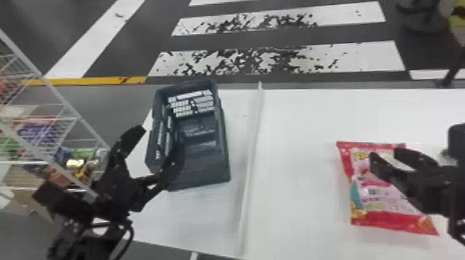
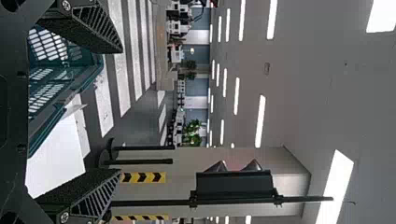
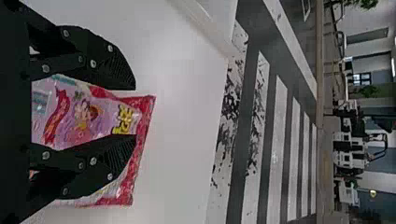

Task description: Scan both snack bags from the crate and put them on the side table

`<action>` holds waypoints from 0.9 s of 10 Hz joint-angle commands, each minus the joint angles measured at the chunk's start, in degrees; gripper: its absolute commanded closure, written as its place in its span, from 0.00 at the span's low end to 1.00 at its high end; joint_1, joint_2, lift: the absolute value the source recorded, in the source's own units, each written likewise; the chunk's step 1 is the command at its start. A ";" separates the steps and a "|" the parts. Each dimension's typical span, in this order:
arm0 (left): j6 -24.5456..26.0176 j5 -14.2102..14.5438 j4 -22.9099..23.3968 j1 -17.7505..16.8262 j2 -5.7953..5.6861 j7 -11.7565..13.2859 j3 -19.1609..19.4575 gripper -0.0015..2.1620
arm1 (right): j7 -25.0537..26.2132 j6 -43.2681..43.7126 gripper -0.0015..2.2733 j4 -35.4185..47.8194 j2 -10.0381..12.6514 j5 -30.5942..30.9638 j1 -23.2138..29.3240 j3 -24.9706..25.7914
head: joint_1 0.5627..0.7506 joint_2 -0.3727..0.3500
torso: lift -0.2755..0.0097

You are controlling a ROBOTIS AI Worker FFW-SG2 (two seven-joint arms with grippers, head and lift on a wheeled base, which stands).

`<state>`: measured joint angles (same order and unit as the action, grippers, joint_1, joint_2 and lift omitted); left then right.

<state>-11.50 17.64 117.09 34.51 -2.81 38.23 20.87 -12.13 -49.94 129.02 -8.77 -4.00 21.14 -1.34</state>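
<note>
The red-and-pink snack bag (image 1: pixel 377 205) lies beneath the right gripper (image 1: pixel 384 153), which is released, fingers apart. The plastic crate (image 1: pixel 204 173) sits near the left gripper (image 1: pixel 161 139), likewise released.

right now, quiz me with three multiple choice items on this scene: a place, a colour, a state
1. Where is the snack bag?
A. right of the crate, on the white tabletop
B. inside the crate
C. on the floor

2. What colour are the bag's end bands?
A. green
B. black
C. red

3. How are the left gripper's fingers?
A. shut together
B. spread apart
C. clamped on the bag

1: A, the head view shows it lying there.
2: C, red bands cross both ends.
3: B, a wide gap separates them in the left wrist view.
</note>
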 commanded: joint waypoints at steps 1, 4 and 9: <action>0.21 -0.06 -0.46 -0.41 0.00 0.00 -0.12 0.04 | 0.00 -2.40 0.05 -0.26 -0.28 -0.66 0.30 6.70 | 0.70 0.75 | 0.66; 0.38 -0.32 -1.51 -1.11 0.00 0.09 -0.56 0.04 | -0.18 1.64 0.05 -8.35 -2.22 -1.19 -0.66 14.87 | 0.70 0.50 | 0.66; 0.56 -0.32 -1.60 -1.11 0.00 0.35 -0.56 0.04 | -2.64 4.80 0.05 -25.49 -7.67 -0.75 -9.89 15.49 | 0.70 0.32 | 0.66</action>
<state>-10.97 17.31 115.49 33.38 -2.81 38.55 20.30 -14.85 -45.00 105.76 -15.56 -4.76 12.68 14.56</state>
